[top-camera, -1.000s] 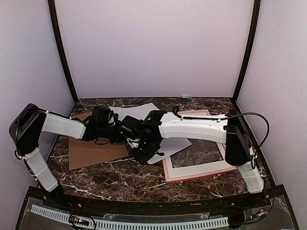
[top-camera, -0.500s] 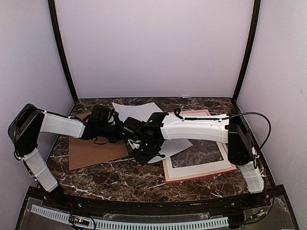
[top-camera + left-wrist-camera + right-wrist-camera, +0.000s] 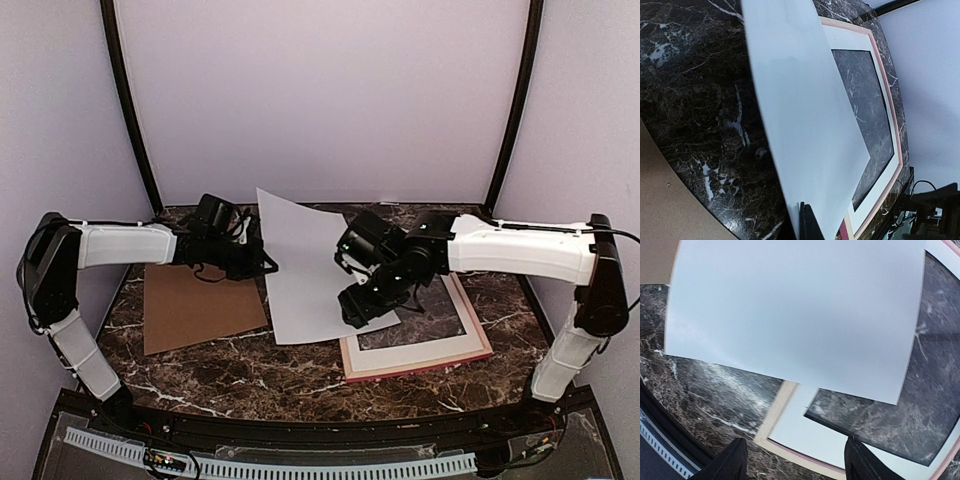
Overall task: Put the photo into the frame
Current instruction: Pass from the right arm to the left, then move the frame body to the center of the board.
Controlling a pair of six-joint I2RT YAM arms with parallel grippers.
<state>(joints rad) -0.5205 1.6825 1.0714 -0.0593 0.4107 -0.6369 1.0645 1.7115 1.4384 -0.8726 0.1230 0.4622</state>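
- The left tool (image 3: 260, 265) is clamped on the left edge of the photo (image 3: 305, 270). In the left wrist view one dark finger (image 3: 807, 224) pinches the sheet's edge.
- The photo shows its plain white back. The printed side is out of sight from here.
- The sheet stands tilted, with its far corner lifted up against the back wall and its near edge low over the bench (image 3: 250, 370). I cannot tell whether that near edge touches the marble.
- The photo's near right corner overlaps the left side of the frame (image 3: 415, 358). The rest of the sheet hangs over bare marble between the frame and the brown cardboard board (image 3: 195, 305).
- The frame lies flat on the right half of the bench, pale side up with a thin pink edge showing along the near side. Dark marble shows through its opening, so the photo is not yet in it.
- The right tool (image 3: 365, 300) hovers over the photo's right edge and the frame's left side. Its fingers (image 3: 737, 460) are spread well apart with nothing between them.
- The cardboard board lies flat on the left of the bench, under the left arm and apart from the frame.
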